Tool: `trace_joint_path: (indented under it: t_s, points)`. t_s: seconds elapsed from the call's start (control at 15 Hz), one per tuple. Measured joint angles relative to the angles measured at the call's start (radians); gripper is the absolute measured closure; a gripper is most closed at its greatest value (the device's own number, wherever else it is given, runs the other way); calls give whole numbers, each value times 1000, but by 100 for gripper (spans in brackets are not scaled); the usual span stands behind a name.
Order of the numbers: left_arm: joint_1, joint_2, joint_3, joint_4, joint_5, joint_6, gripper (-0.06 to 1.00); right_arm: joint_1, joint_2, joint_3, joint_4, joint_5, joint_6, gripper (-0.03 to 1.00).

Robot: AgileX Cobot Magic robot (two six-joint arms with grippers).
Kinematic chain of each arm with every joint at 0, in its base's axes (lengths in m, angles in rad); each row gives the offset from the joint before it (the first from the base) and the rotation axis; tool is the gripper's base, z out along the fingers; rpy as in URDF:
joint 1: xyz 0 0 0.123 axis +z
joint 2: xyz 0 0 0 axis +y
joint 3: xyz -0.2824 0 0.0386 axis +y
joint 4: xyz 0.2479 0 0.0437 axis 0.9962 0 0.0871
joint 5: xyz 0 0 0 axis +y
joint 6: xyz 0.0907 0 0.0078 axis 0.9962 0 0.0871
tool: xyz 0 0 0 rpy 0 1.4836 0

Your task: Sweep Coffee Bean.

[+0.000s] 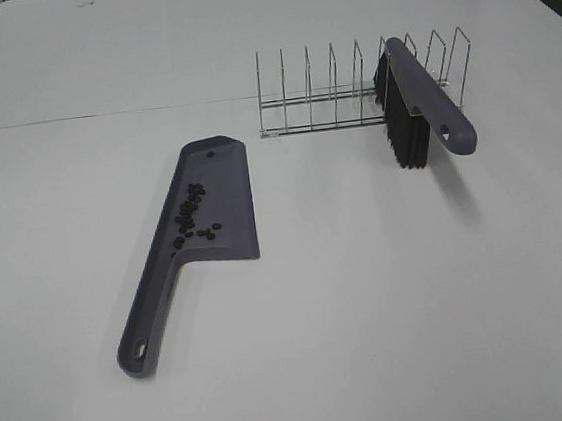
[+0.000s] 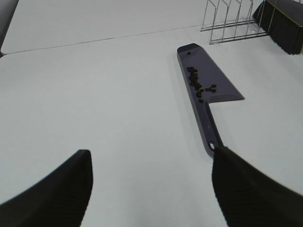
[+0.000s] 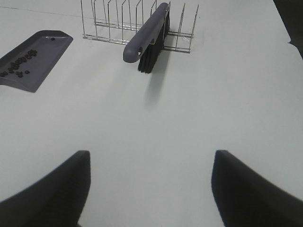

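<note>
Tiny dark oval coffee beans lie clustered inside a purple-grey dustpan, along its left wall, a few scattered loose nearby.

Only the fingertips of the robot show, and only in the two wrist views. The left gripper appears as two black fingers, broad wedge shapes with rounded upper corners and a matte surface that seems finely ribbed, though the dim edge of the picture makes that hard to confirm. The right gripper looks the same: a pair of black, blunt-cornered fingers with no visible screws, cables or markings.
</note>
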Motion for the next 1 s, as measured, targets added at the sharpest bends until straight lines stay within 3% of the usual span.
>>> trace_joint_path:
  t_s: [0.27, 0.67, 1.0]
  points:
    - [0, 0, 0, 60, 0, -82, 27, 0, 0, 0, 0, 0, 0, 33]
    - [0, 0, 0, 68, 0, -89, 27, 0, 0, 0, 0, 0, 0, 33]
    - [0, 0, 0, 68, 0, -89, 27, -80, 0, 0, 1, 0, 0, 33]
